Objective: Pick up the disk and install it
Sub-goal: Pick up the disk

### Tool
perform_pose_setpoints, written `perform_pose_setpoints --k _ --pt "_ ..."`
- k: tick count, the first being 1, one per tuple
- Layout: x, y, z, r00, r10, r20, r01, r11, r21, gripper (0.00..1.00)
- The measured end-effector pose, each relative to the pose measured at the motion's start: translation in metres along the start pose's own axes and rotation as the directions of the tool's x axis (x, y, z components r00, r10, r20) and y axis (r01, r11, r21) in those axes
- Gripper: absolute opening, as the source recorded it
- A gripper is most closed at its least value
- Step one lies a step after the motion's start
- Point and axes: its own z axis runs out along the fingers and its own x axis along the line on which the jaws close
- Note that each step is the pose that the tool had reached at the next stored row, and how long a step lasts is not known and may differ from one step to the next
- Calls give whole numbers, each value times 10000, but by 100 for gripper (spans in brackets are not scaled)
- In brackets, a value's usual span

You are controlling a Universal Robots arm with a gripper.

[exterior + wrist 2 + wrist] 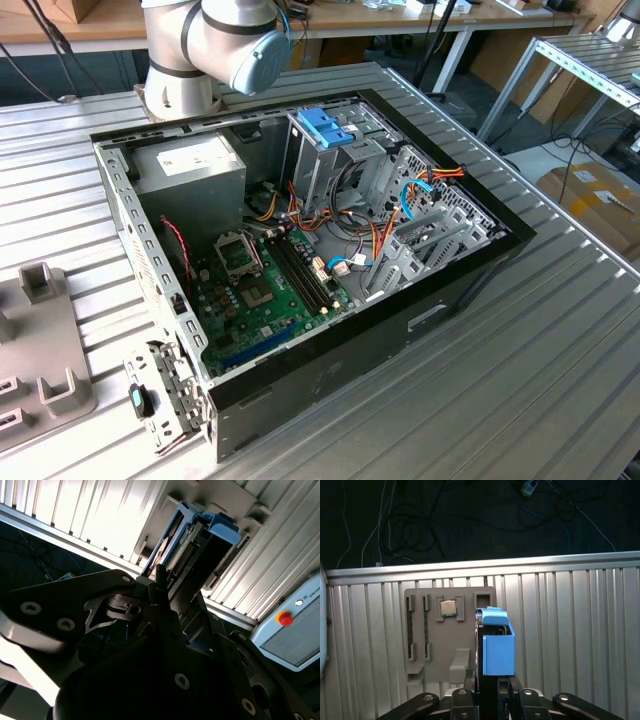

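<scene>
In both wrist views my gripper point(491, 687) is shut on the disk point(497, 647), a dark flat drive edged by a bright blue carrier frame. The disk point(200, 540) sticks out lengthwise from between the dark fingers point(150, 592). It hangs in the air above the ribbed metal table, beside a grey holder plate point(437, 645). In the exterior view the open computer case point(300, 250) lies on the table, and the arm's base point(200, 45) stands behind it.
Inside the case a tall metal cage topped by a blue bracket point(325, 125) stands among orange and blue cables. The grey holder plate point(40, 345) carries a square chip point(448, 608). A pendant with a red button point(285, 618) lies near the table edge.
</scene>
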Motion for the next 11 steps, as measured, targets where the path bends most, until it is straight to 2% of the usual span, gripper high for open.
perform_pose_setpoints --k 11 --pt "-15 -118 3 10000 1 0 -1 10000 0 35"
